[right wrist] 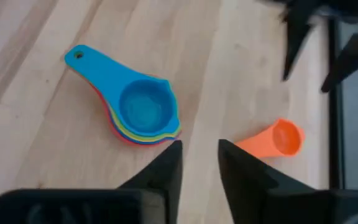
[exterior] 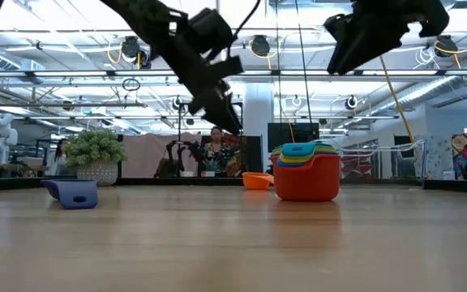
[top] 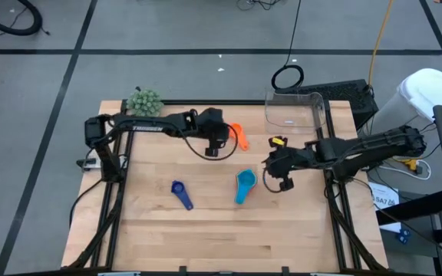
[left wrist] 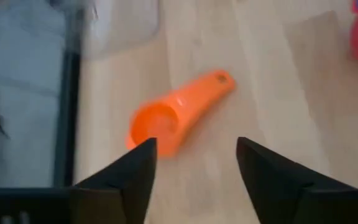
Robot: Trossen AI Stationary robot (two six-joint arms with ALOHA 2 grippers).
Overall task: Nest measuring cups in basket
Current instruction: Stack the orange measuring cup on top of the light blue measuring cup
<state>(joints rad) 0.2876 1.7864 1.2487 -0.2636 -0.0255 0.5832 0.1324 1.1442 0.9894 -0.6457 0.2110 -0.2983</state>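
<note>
- At table centre, toward 3 o'clock, a nested stack of measuring cups [top: 243, 185] lies on the wood, light blue on top, with green, yellow and red rims showing beneath.
- An orange cup [top: 239, 136] sits upright at 12 o'clock of the stack; a dark blue cup [top: 180, 192] sits apart at 9 o'clock.
- The basket [top: 296, 110] stands at the far edge, at 1 o'clock, holding no cups.
- The left gripper [top: 218, 142] hovers just beside the orange cup, fingers spread, holding nothing.
- The right gripper [top: 276, 173] hangs above the stack's 3 o'clock side, fingers slightly parted, empty.
- Step in hand: gathering loose cups. The next move calls for lowering the left gripper onto the orange cup.
</note>
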